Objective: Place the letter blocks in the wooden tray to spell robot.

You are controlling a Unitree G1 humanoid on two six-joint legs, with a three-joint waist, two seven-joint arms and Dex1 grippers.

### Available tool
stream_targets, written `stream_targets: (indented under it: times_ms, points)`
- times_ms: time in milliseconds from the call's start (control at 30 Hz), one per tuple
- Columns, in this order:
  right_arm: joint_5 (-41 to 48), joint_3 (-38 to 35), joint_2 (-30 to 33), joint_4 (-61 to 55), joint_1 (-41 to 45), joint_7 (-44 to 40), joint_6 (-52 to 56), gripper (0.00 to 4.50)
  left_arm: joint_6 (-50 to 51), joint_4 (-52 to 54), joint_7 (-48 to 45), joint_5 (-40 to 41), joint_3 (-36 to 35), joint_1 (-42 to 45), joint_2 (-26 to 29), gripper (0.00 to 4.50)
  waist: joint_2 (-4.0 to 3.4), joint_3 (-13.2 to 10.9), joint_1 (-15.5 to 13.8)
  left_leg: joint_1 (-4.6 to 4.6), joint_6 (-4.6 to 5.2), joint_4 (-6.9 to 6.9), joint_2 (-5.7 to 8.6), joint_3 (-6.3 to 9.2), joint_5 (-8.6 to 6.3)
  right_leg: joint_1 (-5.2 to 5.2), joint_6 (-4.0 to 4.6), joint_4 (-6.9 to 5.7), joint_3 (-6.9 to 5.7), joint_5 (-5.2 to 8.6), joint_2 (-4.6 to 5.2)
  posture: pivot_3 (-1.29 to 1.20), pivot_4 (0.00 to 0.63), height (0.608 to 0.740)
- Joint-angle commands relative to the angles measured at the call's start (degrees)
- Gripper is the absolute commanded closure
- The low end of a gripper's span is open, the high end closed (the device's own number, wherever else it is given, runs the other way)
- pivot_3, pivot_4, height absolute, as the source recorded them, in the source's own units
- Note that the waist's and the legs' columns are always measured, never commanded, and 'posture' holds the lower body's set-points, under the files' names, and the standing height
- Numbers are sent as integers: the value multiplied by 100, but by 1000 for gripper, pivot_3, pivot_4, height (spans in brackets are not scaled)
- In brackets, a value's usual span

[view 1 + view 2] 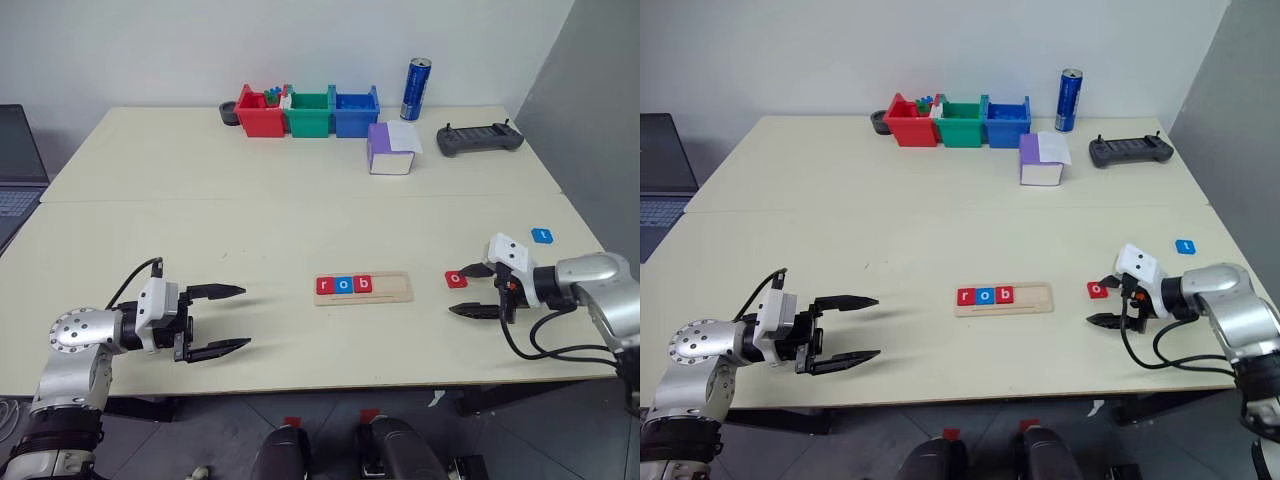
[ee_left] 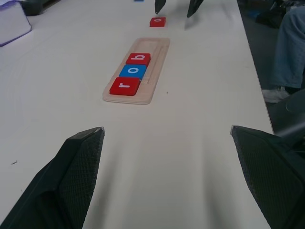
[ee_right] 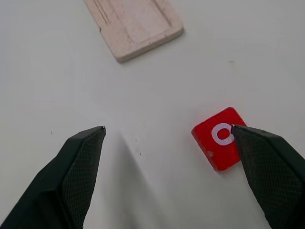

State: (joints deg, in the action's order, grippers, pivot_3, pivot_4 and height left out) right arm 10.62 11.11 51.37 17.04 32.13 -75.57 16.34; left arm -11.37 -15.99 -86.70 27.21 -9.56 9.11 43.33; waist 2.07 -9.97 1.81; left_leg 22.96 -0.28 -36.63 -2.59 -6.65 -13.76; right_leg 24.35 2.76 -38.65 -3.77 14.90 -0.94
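Right gripper [image 1: 478, 291] spread wide, empty, hovering at the red "o" block [image 1: 456, 279]; wrist view puts the tile under one fingertip, not centred between them. Risk: closing from here nudges or flips it instead of pinching. Blue "t" block [image 1: 542, 236] lies apart, farther back. Wooden tray [image 1: 397, 291] holds r, o, b; two slots free. Left gripper [image 1: 214, 320] open, idle, well clear.

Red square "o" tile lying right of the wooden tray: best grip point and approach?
Pinch the flat red "o" tile across two opposite side edges, coming from straight above. It lies flat on the table, so only its thin edges offer purchase. The open right gripper hovers beside it.
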Motion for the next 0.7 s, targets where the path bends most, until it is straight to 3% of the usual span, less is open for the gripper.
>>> stream_targets:
  times_ms: [33,400,700]
  points:
    - [-210,140,-47,799,557,-719,-875,32,10,235,71,135,-172,-112,19,0,0,0,-5,-1,0,0,0,1,0,-1,1,0,-1,0,0,0,150,740]
    - [-674,284,-449,2324,1400,-1234,-2010,32,8,629,399,267,-364,-442,-89,0,-3,-2,-21,-2,-3,-9,0,-1,0,-2,2,-15,2,0,4,0,150,740]
    - [-786,271,-642,2710,1581,-1333,-2290,32,94,730,495,370,-434,-404,-117,0,-3,-1,-18,-4,-3,-18,-1,0,0,-2,3,-27,3,0,4,0,150,740]
